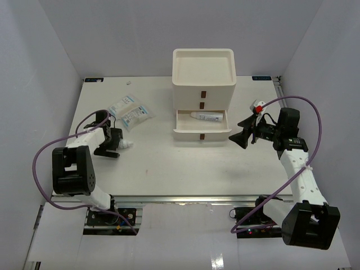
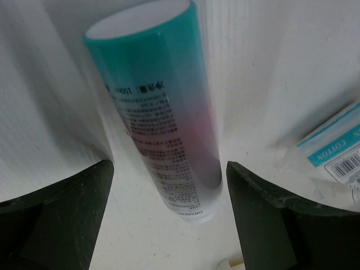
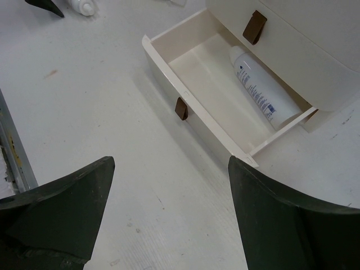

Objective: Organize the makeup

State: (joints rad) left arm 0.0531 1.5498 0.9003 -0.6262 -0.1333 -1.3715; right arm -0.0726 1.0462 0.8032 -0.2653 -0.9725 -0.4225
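A slim tube [image 2: 160, 112], teal fading through pink to white, lies on the table between the open fingers of my left gripper [image 2: 169, 225] without touching them. From above, only its white end [image 1: 128, 145] shows beside the left gripper [image 1: 115, 144]. Clear packets with white-blue contents [image 1: 129, 112] lie just behind it, and one packet's edge [image 2: 337, 149] is at the right of the left wrist view. A white tube [image 3: 263, 90] rests in the pulled-out bottom drawer [image 3: 185, 73] of the white box [image 1: 202, 73]. My right gripper [image 3: 169, 219] hovers open and empty over bare table in front of that drawer, right of it [image 1: 240, 133] from above.
The three-drawer box has a shallow tray top [image 1: 202, 62] and brown handles [image 3: 180, 108]. Its open drawer sticks out toward the table's middle. White walls close in the table on the left, back and right. The left gripper's fingertip [image 3: 45, 5] shows far off in the right wrist view.
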